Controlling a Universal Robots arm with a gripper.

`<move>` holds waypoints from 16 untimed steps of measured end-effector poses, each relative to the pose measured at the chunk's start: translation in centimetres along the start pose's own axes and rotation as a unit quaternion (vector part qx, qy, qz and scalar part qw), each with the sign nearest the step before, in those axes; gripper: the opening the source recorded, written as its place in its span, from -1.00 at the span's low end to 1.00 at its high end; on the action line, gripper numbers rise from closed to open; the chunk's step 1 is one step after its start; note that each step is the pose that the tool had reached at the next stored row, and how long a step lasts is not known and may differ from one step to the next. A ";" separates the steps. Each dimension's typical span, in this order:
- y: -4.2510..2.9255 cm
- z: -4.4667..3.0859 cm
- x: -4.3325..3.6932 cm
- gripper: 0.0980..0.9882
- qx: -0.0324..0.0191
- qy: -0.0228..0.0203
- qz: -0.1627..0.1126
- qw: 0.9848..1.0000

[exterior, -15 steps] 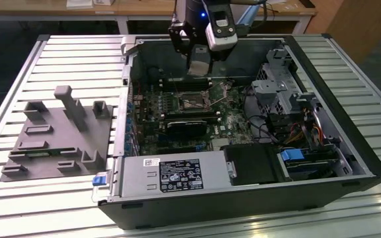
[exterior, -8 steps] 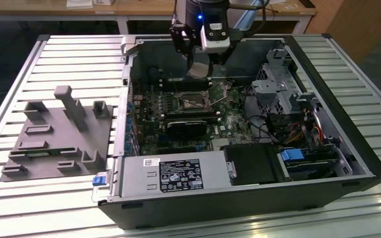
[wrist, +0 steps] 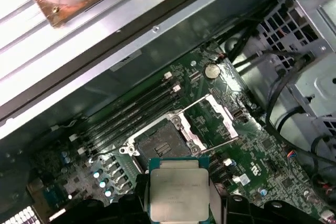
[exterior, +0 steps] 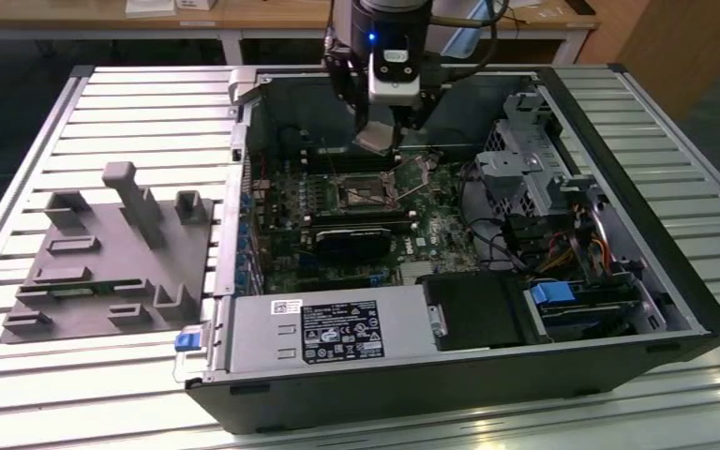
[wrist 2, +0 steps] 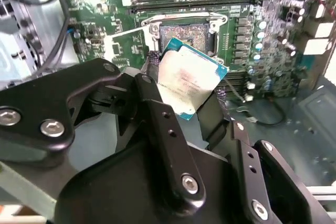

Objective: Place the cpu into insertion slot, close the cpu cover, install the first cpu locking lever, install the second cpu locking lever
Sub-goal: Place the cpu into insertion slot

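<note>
My gripper (exterior: 389, 142) hangs inside the open computer case, shut on the cpu (wrist 2: 190, 80), a flat square chip with a silver-grey top. Black fingers (wrist 2: 153, 95) clamp it on two opposite edges. The chip is held tilted, a little above the motherboard and just short of the insertion slot (wrist 2: 186, 34). In the first wrist view the cpu (wrist: 178, 190) sits in front of the insertion slot (wrist: 161, 143), whose dark centre is bare. The cpu cover (wrist: 212, 120) is swung open beside the socket, its silvery frame lying over the board. In the exterior view the insertion slot (exterior: 363, 193) lies just below the gripper.
Long black memory slots (wrist: 131, 109) run beside the socket. A black fan unit (exterior: 353, 240) sits just in front of it, with the power supply (exterior: 322, 333) nearer still. A drive cage (exterior: 538, 178) and cables (exterior: 547, 248) crowd the exterior view's right. A grey fixture (exterior: 110, 253) lies outside the case.
</note>
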State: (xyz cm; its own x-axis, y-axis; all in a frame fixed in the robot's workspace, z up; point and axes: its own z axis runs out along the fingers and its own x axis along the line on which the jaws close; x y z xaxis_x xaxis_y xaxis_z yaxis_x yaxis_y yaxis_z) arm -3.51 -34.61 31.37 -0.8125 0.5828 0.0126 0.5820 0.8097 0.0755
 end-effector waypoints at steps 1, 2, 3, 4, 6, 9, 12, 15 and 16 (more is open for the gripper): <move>-0.01 0.07 0.00 0.00 0.000 -0.001 0.009 1.000; -0.01 0.15 0.00 0.00 0.000 -0.001 0.018 1.000; -0.02 0.22 0.00 0.00 0.000 -0.002 0.027 1.000; -0.02 0.29 0.00 0.00 0.000 -0.003 0.036 0.999; -0.03 0.45 -0.01 0.00 -0.001 -0.004 0.055 0.999; -0.05 0.67 -0.01 0.00 -0.001 -0.006 0.081 0.997; -0.07 0.89 -0.01 0.00 -0.001 -0.008 0.108 0.994; -0.08 1.08 -0.01 0.00 -0.001 -0.011 0.136 0.991; -0.09 1.14 -0.01 0.00 -0.002 -0.011 0.145 0.989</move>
State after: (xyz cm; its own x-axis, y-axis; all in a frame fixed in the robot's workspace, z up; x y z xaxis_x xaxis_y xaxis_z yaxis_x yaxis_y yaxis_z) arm -3.51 -34.61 30.23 -0.6111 0.7915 0.0121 0.7899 0.6087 0.0751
